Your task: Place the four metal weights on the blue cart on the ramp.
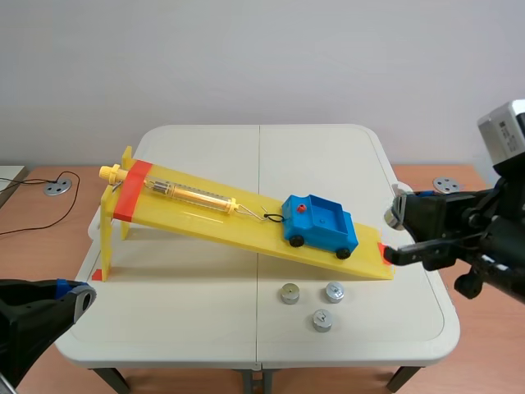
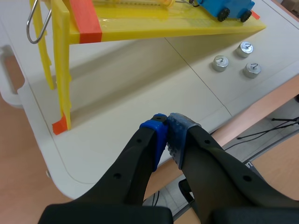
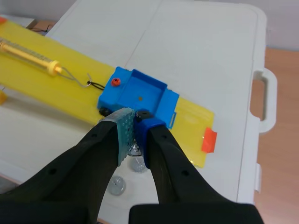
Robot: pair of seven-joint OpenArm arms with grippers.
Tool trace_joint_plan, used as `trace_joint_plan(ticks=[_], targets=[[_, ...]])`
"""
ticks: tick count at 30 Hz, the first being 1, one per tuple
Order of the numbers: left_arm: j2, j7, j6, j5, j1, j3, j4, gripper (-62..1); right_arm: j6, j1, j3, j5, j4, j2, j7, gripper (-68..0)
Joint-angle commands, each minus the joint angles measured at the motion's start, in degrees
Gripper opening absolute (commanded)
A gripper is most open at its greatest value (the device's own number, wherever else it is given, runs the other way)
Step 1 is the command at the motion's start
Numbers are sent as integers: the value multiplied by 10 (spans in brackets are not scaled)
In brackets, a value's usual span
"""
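White folding table [image 1: 205, 328], brown wood surface to either side, pale wall behind.

Nearest: left gripper [image 2: 167, 125], low over the table's near left corner. Pads pressed together, nothing between them.

Next out, on the tabletop on the robot's side of the ramp, are three small silver metal weights, standing upright in a loose triangle. Nearest weight [image 1: 321, 320] sits closest to the robot. Beyond it, left weight [image 1: 289, 293] and right weight [image 1: 334, 291] stand side by side, near the ramp's edge but not touching it. All three are apart from one another and none is on the cart.

Right gripper [image 3: 135, 117]: near the ramp's low end, just past the cart's downhill end. Cannot tell whether it grips anything. A bit of silver metal [image 3: 135, 149] shows close beneath it; whether it is held or lying on the table, cannot tell.

Yellow ramp [image 1: 221, 223] crosses the table, high end at the left on yellow legs, low end resting on the tabletop at the right. Blue cart [image 1: 321, 223] sits on the ramp's lower part, black wheels on the slope and open bed facing up, with a red knob [image 1: 302, 209] at its uphill end. A short black loop joins that end to the wire hook of the spring scale [image 1: 190, 195], a clear yellowish tube lying along the ramp's upper half.

Farthest: left grey disc [image 1: 56, 187] and right grey disc [image 1: 445, 185], each set in the wood surface beside the table.
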Motion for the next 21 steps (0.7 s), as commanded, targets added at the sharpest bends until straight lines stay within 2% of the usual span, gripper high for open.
trace_joint_plan(ticks=[1, 21], targets=[[-4, -51, -1, -17, -11, -4, 18, -577, 14, 56, -7, 50, 46, -9, 64, -669], [-4, -51, -2, -17, -11, -4, 18, -577, 15, 235, -8, 53, -150, -77, 65, -669]])
